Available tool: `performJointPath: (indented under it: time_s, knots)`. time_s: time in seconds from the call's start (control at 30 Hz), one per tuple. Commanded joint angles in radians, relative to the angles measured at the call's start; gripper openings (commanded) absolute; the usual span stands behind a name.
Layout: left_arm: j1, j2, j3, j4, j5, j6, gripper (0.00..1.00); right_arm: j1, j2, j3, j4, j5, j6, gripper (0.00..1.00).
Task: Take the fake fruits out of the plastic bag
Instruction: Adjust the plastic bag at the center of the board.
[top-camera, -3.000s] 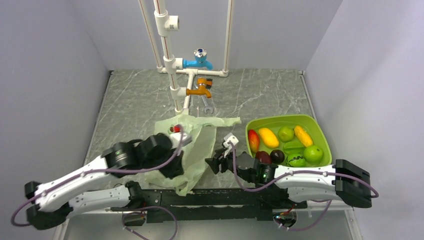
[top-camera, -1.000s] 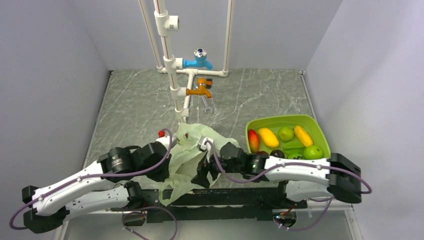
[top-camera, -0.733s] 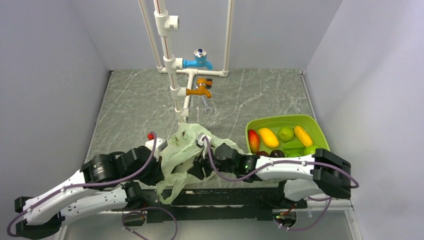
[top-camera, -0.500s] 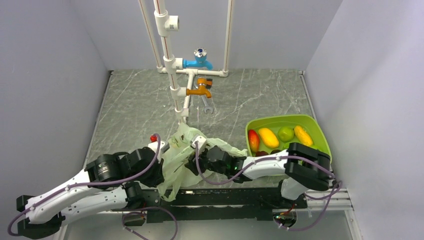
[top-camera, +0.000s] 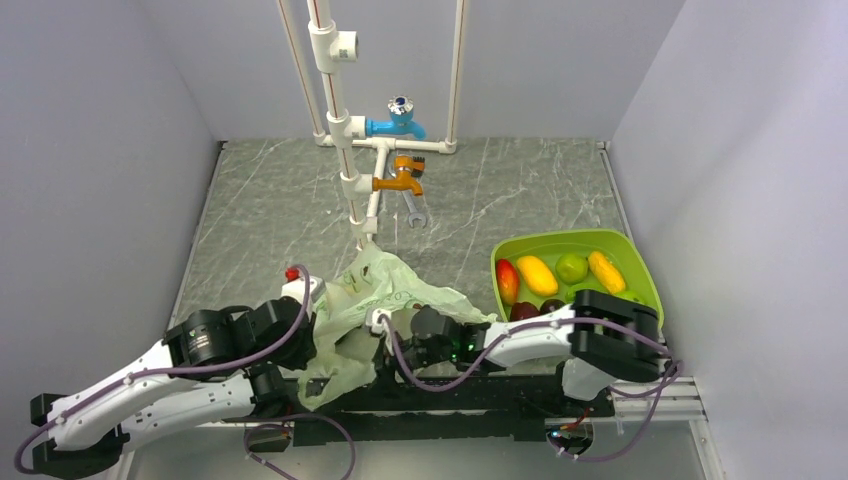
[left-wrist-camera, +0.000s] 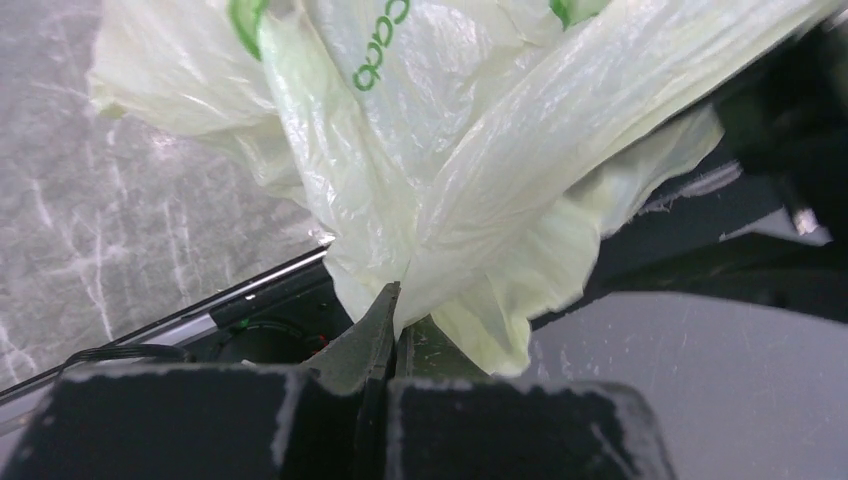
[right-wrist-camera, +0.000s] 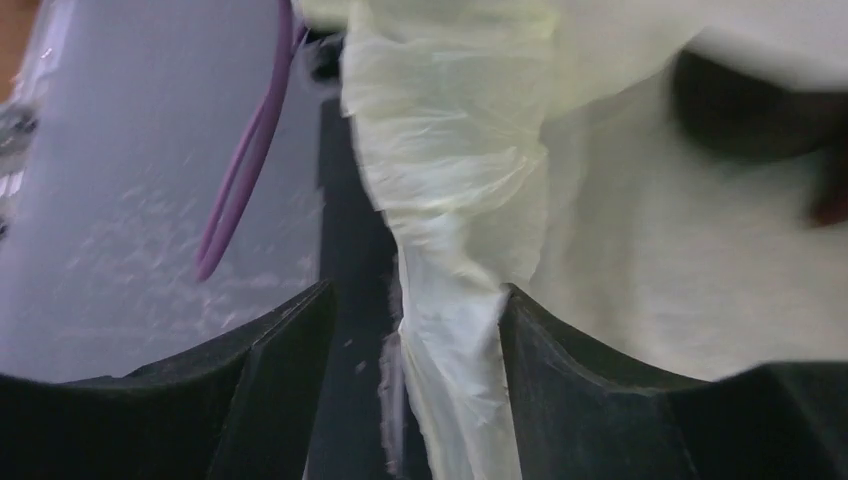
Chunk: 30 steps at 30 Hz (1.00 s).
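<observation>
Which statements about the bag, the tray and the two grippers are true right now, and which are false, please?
1. The left gripper is shut on the bag. True.
2. The right gripper is clamped shut. False: its jaws stand apart, with a strip of bag between them.
3. The tray is empty. False: it holds several fruits.
4. A wrench lies near the taps. True.

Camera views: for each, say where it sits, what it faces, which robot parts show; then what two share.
Top external: above and behind, looking down on the table; both arms show.
Left wrist: on its arm, facing the left claw, shut on the plastic bag.
Right wrist: on its arm, facing the right claw, open astride a bag fold.
Shared by both wrists: the bag.
</observation>
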Motion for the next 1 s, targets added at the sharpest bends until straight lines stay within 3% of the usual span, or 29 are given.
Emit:
performJointPath:
  time_s: [0.0, 0.1, 0.2, 0.43, 0.6, 0.67, 0.83, 0.97]
  knots:
    - [-0.003, -0.022, 0.058, -0.036, -0.117, -0.056, 0.00, 0.037, 0.128, 0.052, -0.015, -0.257, 0.056, 0.56]
    - [-0.004, -0.036, 0.059, -0.058, -0.134, -0.077, 0.00, 0.060, 0.142, 0.030, -0.015, -0.232, 0.052, 0.52]
    - [-0.003, -0.045, 0.047, -0.085, -0.124, -0.095, 0.00, 0.061, 0.055, 0.005, -0.036, -0.189, 0.051, 0.53]
    - [-0.003, -0.085, 0.004, -0.090, -0.050, -0.084, 0.00, 0.062, -0.235, -0.041, -0.093, -0.034, 0.077, 0.80]
    - [-0.003, -0.117, -0.024, -0.067, -0.008, -0.053, 0.00, 0.062, -0.329, -0.058, -0.079, 0.121, 0.122, 0.85]
    - [-0.004, -0.121, -0.026, -0.079, -0.007, -0.054, 0.00, 0.062, -0.315, -0.070, -0.058, 0.227, 0.142, 0.83]
    - [-0.003, -0.123, -0.026, -0.083, 0.015, -0.034, 0.00, 0.072, -0.107, -0.046, 0.111, 0.353, 0.106, 0.45]
    - [-0.003, -0.121, -0.052, -0.056, 0.045, -0.015, 0.00, 0.083, 0.091, -0.001, 0.309, 0.470, 0.064, 0.43]
